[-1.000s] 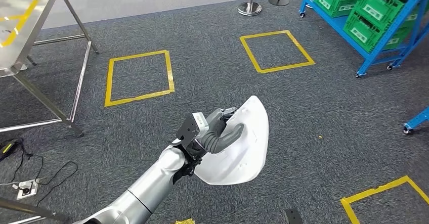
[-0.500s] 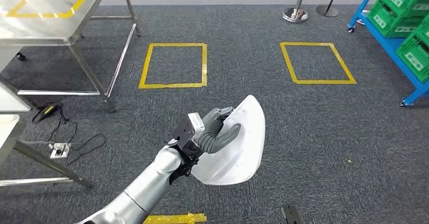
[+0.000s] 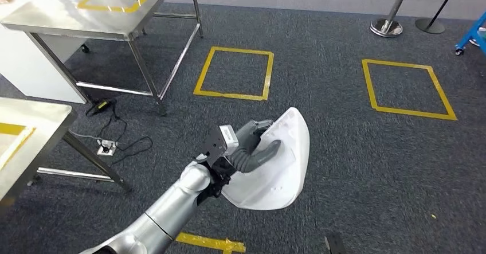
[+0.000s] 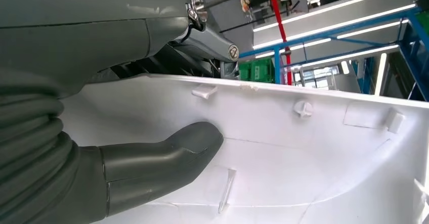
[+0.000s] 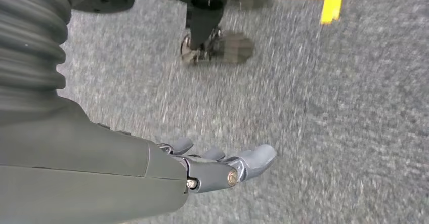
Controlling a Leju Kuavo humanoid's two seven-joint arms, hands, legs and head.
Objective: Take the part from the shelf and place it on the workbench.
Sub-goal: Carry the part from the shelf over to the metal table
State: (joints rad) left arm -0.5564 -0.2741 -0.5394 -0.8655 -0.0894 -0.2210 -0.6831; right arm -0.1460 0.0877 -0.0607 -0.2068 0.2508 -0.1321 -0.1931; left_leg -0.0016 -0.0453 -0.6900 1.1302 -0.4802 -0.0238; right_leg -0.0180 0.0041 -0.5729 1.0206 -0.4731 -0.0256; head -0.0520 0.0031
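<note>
Carrying the part out over the carpet, the robot is midway through the job: the piece is off the shelf but not yet on a bench. Its left hand is clamped on the white shell, thumb pressed into the hollow inside and the darker fingers hooked over the rim, so the part rides at chest height, edge tilted up. The right hand hangs low over the floor, fingers loosely apart and holding nothing. A steel workbench with yellow tape marks stands at about ten o'clock, well apart from the part; a second bench sits at nine o'clock. Next, I'd judge, comes turning toward the bench, closing in, and lowering the shell flat before letting go.
</note>
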